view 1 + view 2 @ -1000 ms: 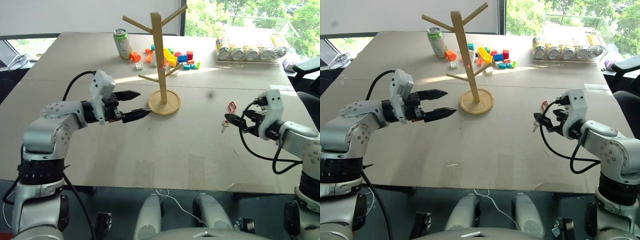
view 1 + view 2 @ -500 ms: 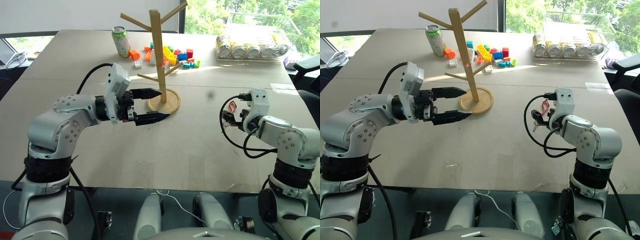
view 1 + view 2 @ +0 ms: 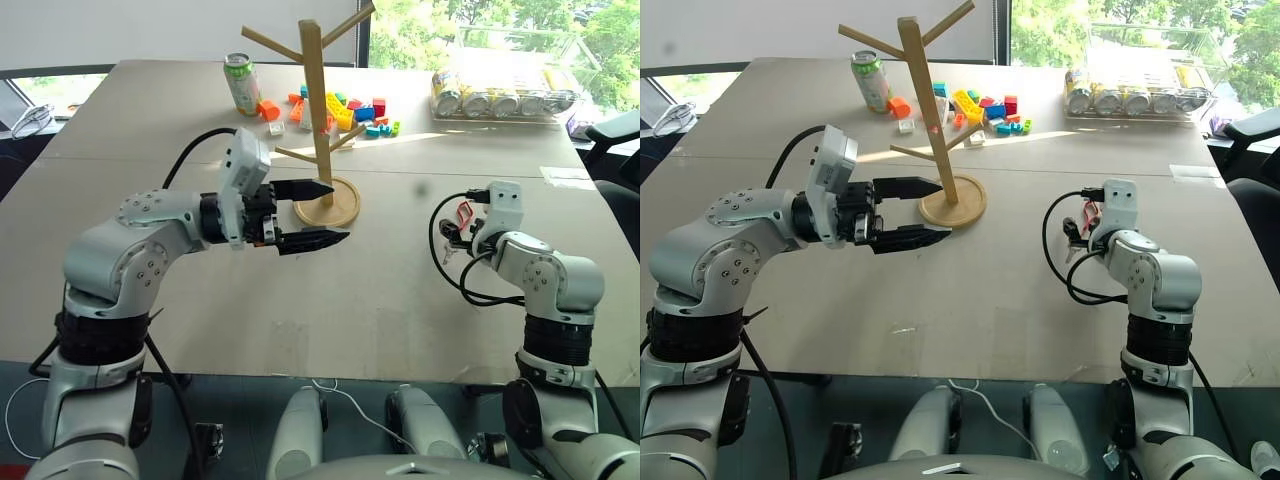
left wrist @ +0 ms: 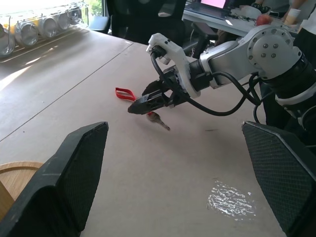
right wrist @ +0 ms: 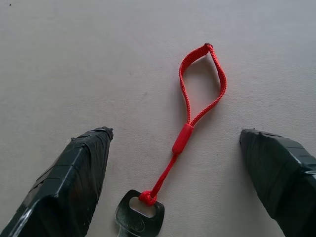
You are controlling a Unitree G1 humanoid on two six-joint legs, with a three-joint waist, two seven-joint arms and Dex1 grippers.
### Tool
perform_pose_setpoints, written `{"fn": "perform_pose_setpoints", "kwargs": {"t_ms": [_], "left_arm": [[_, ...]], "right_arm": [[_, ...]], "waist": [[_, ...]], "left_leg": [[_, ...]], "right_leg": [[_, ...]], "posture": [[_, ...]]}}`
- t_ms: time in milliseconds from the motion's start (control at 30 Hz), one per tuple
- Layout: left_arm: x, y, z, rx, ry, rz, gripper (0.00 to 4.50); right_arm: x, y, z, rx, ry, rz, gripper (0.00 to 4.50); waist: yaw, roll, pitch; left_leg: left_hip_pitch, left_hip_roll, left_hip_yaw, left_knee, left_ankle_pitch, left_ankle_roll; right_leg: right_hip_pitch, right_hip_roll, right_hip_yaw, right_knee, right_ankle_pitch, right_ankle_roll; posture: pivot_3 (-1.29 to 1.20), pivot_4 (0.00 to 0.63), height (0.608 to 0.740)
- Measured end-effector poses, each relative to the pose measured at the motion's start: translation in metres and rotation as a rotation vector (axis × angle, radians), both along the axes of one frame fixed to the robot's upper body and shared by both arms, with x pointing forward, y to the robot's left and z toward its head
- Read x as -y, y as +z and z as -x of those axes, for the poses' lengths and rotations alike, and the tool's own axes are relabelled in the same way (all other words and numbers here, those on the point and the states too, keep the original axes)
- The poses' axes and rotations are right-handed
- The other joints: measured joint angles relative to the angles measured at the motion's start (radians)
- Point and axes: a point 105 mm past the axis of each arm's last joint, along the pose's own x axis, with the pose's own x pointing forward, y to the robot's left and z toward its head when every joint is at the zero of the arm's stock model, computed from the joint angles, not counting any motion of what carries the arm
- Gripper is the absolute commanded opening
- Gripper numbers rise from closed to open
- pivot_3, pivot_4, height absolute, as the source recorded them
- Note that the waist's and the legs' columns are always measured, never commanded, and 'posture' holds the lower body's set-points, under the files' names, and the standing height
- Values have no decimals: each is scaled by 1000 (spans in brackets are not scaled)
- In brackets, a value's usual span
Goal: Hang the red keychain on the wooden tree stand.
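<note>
The red keychain (image 5: 203,73) lies flat on the table at the right, a thin red loop with a silver key (image 5: 139,218) on its cord. My right gripper (image 5: 175,133) is open just over it, one finger on each side of the cord, holding nothing. Seen from the head, the loop (image 3: 463,212) shows just beyond the right gripper (image 3: 453,236). The wooden tree stand (image 3: 315,100) stands upright at table centre on its round base (image 3: 335,207). My left gripper (image 3: 337,212) hangs open and empty above the table, pointing right, just in front of that base.
A green can (image 3: 241,83) and several coloured toy blocks (image 3: 345,110) sit behind the stand. A clear tray of cans (image 3: 500,95) stands at the back right. A chair (image 3: 612,135) is at the right table edge, a coiled white cable at the far left.
My left gripper has swung right and up toward the stand's base. My right gripper has reached forward and down until its open fingers straddle the keychain. The keychain has not moved.
</note>
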Motion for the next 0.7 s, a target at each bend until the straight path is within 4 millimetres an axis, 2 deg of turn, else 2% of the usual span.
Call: {"fn": "perform_pose_setpoints", "kwargs": {"t_ms": [33,133,300,367,400,700], "left_arm": [[0,0,0,-2,-1,3,4500],[1,2,-1,-2,3,4,4500],[2,5,-1,-2,0,7,4500],[4,7,0,-1,-5,14,4500],[4,8,0,1,-6,14,4500],[5,10,0,0,-7,26,4500]], "right_arm": [[0,0,-1,2,0,0,4443],[0,-2,-3,8,-9,7,3551],[3,-5,-5,20,-22,42,1147],[-7,-4,-6,41,18,58,181],[-9,-3,-7,49,24,63,64],[-12,-6,-5,88,69,149,64]], "waist": [[0,0,0],[-3,-1,-1],[-14,-1,-1],[-24,0,0],[-24,-1,0],[-25,-1,-1]], "left_leg": [[0,0,0,1,0,0],[1,0,0,2,0,0],[1,0,0,1,0,0],[1,1,-1,0,0,0],[1,1,-1,0,0,0],[1,1,-1,0,0,0]], "right_leg": [[0,0,0,0,0,0],[1,0,0,0,0,0],[1,1,0,1,0,0],[0,1,0,1,0,0],[0,1,0,1,0,0],[0,1,0,1,0,0]], "posture": [[0,150,740],[0,150,740],[0,150,740],[0,150,740],[0,150,740],[0,150,740]]}}
